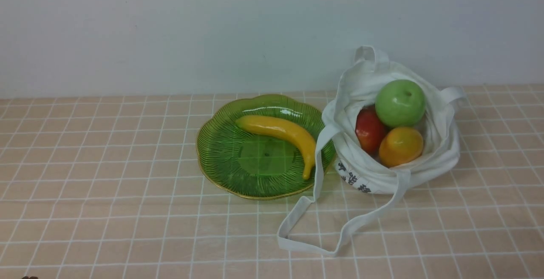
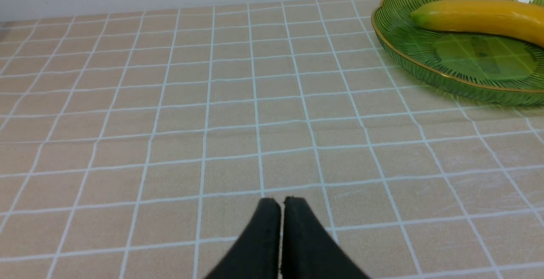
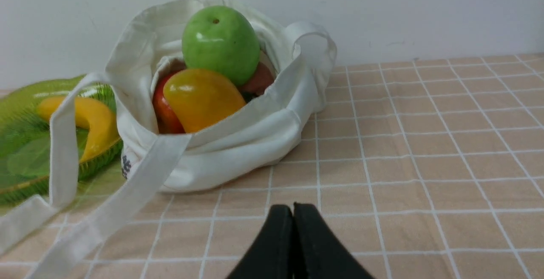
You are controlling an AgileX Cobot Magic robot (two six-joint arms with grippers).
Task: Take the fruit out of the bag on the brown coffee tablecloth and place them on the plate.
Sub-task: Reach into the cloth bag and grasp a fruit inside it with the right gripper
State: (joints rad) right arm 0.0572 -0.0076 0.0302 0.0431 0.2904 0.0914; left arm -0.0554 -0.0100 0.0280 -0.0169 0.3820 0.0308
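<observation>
The white cloth bag (image 1: 382, 177) stands open on the checked brown tablecloth (image 1: 106, 164), right of the green glass plate (image 1: 221, 151). In the bag lie a green apple (image 1: 400, 102) on top, a red apple (image 1: 369, 129) and an orange fruit (image 1: 400, 146). The right wrist view shows the bag (image 3: 238, 143), green apple (image 3: 220, 43), orange fruit (image 3: 202, 98), red apple (image 3: 163, 109) and a pinkish fruit (image 3: 260, 81) behind. A yellow banana (image 1: 282, 132) lies on the plate. My left gripper (image 2: 281, 202) is shut and empty, low over the cloth. My right gripper (image 3: 293, 207) is shut and empty, in front of the bag.
A long white strap (image 1: 314, 224) loops from the bag forward over the cloth and across the plate's right edge. A pale wall stands behind the table. The plate (image 2: 425, 54) and banana (image 2: 480, 15) show at the far right in the left wrist view.
</observation>
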